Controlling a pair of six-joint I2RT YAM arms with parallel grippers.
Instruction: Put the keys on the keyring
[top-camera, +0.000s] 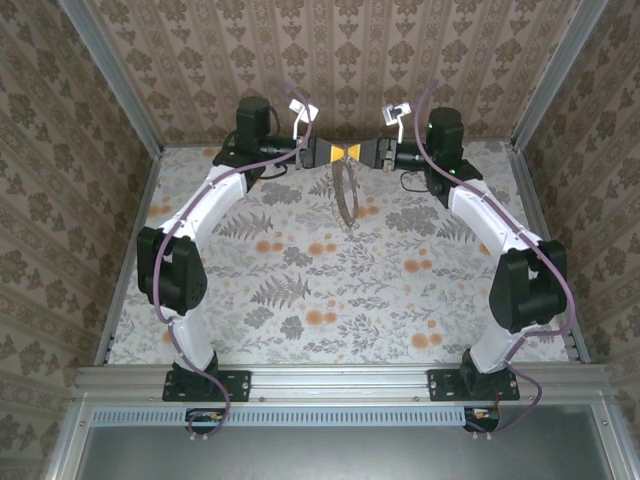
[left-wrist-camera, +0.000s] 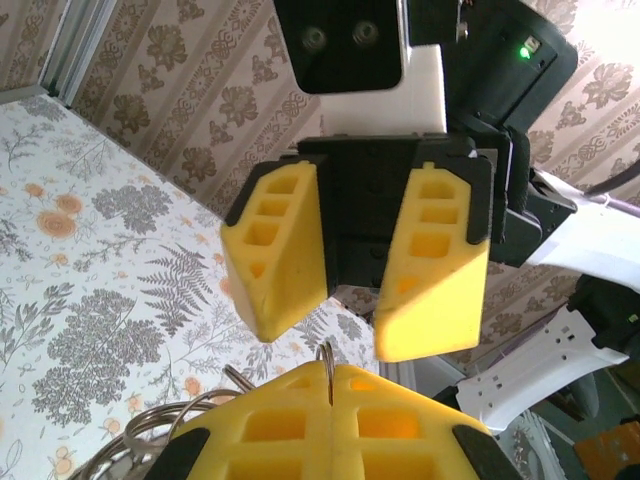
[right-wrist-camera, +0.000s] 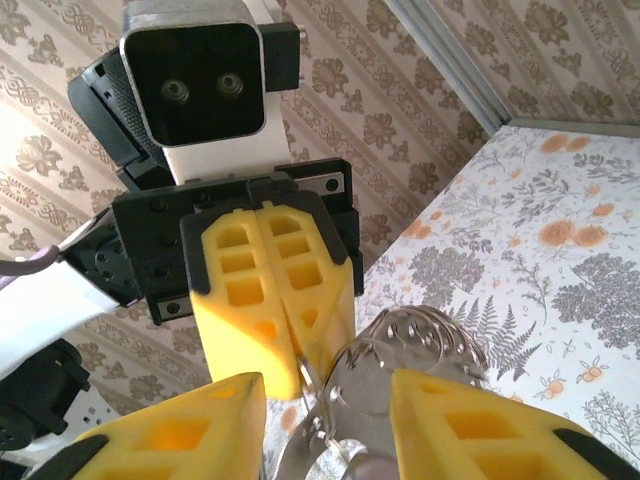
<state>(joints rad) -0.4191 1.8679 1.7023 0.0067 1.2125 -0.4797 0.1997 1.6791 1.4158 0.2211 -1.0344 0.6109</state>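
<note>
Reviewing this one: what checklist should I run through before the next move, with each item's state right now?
1. Left gripper shut on the keyring: ok, a thin ring is pinched there.
2. Right gripper open: ok, jaws apart.
3. Grippers facing tip to tip: ok.
4. Keyring's loops between the right fingers: ok in the right wrist view.
5. Key located: cannot tell, none clearly made out.
6. Hanging loops clear of the table: cannot tell.
</note>
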